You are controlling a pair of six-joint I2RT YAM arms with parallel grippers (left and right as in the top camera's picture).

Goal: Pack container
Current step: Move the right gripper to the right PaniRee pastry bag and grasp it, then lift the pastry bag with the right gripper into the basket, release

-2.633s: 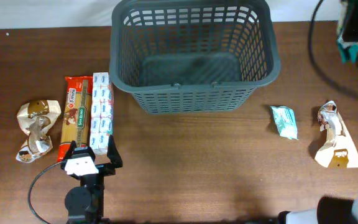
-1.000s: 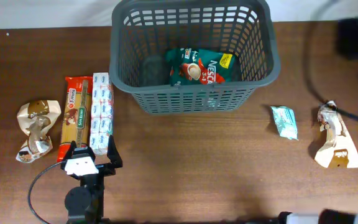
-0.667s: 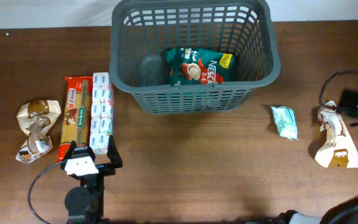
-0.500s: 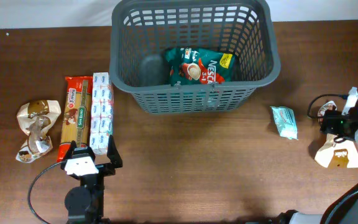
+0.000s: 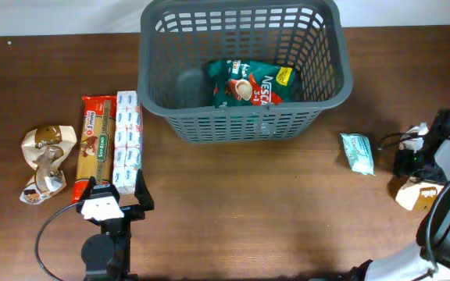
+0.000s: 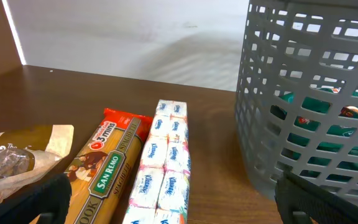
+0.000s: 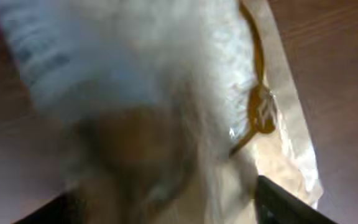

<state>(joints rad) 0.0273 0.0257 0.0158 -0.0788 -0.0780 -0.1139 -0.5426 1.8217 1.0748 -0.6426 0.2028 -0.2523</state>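
Brown table, Nescafé pack in container, San Remo pasta (probably spaghetti)

Robot lab bench, by the look of it.
Bare brown table against a plain white wall, robot arm at the near edge, loose black cable trailing across, grocery packs lined up side by side.

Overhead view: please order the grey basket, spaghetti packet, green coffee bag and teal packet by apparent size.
1. Grey basket
2. Spaghetti packet and green coffee bag, too alike to rank
3. Teal packet, smallest
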